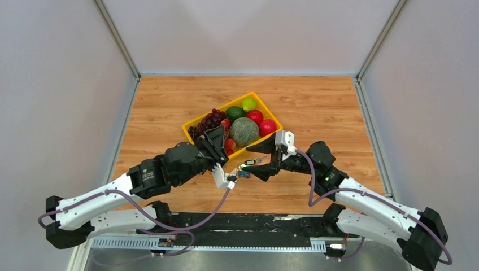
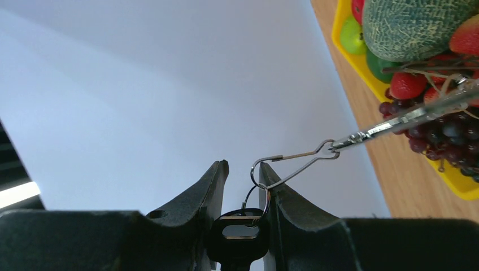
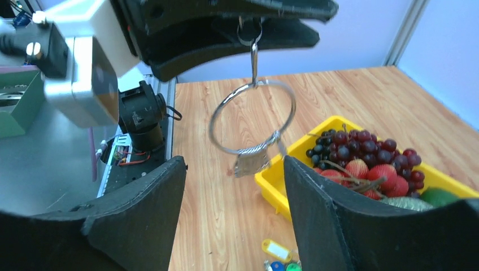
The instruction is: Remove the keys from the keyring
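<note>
My left gripper (image 2: 244, 169) is shut on a black-headed key (image 2: 237, 234). A small split ring and a wire clip (image 2: 294, 164) run from that key up and to the right. In the right wrist view the left gripper (image 3: 243, 25) sits at the top, and the keyring (image 3: 252, 116), a thin silver loop, hangs under it. A bare silver key (image 3: 251, 162) hangs on the loop's lower edge. My right gripper (image 3: 233, 164) is open just below the loop, touching nothing. From above, both grippers (image 1: 233, 169) (image 1: 258, 162) meet around the key bunch (image 1: 249, 164).
The yellow tray (image 1: 265, 105) of fruit stands just behind the grippers and also shows in both wrist views (image 3: 271, 183) (image 2: 452, 182). A yellow tag (image 3: 275, 249) with blue and green key heads (image 3: 277, 265) lies on the wooden table under the right gripper.
</note>
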`<state>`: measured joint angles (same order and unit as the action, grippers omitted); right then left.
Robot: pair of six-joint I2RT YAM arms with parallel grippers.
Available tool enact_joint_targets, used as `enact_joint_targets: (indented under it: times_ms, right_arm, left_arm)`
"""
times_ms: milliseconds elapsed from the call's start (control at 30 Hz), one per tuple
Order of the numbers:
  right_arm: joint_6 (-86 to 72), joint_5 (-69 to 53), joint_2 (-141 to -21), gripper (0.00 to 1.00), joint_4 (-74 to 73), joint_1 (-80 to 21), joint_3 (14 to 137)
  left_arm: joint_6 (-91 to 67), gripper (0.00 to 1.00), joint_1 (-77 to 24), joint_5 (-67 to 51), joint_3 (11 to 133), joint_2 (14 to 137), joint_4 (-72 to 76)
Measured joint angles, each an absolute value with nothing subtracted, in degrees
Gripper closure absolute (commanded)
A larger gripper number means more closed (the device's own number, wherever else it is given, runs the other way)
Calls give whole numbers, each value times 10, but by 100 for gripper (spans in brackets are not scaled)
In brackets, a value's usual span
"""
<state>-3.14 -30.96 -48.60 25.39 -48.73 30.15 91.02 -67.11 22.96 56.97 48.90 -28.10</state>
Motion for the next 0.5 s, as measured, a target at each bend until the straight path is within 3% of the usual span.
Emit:
enact_joint_targets:
  times_ms: [233,500]
  right_arm:
    - [5,-349,-561,41,281,-501,370]
    - [14,-317,-585,38,298,-542,381]
  left_arm:
    - [1018,100,-671,181,534,470,-200]
    - [1041,100,-672,145,530,469,-146]
